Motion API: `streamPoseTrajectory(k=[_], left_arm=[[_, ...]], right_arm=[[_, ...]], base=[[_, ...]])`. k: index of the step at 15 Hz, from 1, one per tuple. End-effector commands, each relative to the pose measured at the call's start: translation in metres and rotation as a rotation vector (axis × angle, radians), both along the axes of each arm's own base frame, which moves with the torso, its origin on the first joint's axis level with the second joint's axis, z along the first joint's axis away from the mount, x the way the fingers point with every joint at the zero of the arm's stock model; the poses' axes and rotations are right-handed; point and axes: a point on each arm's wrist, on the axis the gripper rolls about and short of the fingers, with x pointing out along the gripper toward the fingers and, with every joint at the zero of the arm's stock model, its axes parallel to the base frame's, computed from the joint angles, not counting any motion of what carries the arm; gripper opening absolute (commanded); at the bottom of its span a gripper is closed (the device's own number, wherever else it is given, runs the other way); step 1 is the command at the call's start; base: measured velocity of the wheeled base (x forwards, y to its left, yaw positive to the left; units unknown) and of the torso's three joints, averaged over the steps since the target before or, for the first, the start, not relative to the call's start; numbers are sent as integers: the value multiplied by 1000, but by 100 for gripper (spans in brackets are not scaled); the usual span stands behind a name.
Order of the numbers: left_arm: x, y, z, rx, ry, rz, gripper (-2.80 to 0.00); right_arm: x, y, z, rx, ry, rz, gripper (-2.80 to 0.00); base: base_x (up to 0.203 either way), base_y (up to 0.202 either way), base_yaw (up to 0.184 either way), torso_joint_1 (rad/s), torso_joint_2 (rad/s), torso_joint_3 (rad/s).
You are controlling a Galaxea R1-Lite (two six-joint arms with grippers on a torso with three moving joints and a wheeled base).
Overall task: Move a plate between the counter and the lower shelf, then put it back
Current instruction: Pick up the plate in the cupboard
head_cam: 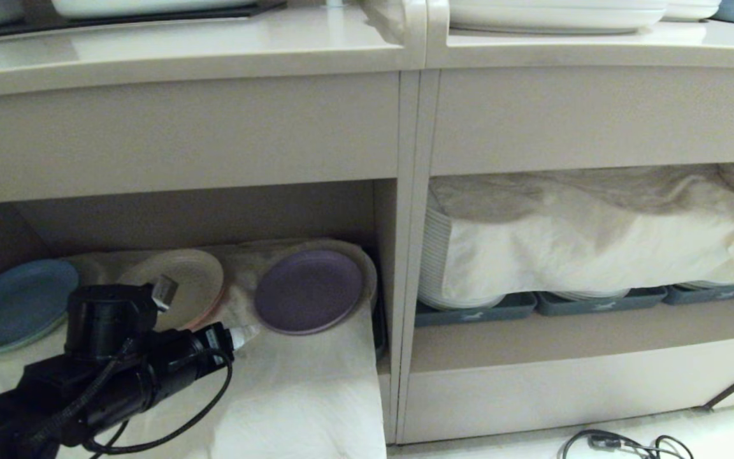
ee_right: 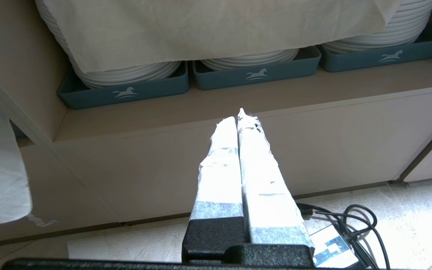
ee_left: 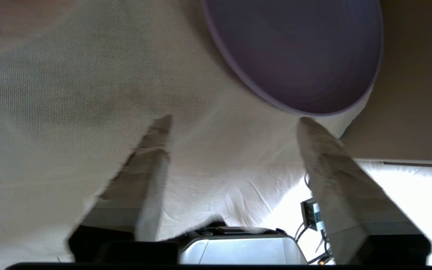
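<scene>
The plate [head_cam: 308,291] is lying on the shelf [head_cam: 303,382] cloth; just beside it, the left gripper [ee_left: 234,123] is standing spread, holding nothing

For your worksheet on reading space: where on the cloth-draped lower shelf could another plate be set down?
Free: the white cloth in front of the purple plate, up to the divider. Crowded: the back row, with blue plate, beige plate and purple plate close together, left gripper in front.

Lilac plate [head_cam: 308,291] lying flat on cloth-draped lower shelf [head_cam: 303,389]
</scene>
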Motion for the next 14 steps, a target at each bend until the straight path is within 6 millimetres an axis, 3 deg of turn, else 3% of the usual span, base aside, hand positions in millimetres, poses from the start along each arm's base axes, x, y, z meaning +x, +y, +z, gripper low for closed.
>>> streamPoseTrajectory(k=[1,7,14], left_arm=[[2,0,-3,5,8,9,0],[8,-2,-8,23,29,26,0],[25,-6,-1,30,46,31,0]], right_arm=[[0,0,0,1,-1,0,-280],[0,0,0,1,0,0,-280],[0,0,0,1,-1,-1,-280]], base=[[0,0,0,0,0,0],[0,0,0,0,0,0],[0,0,0,0,0,0]])
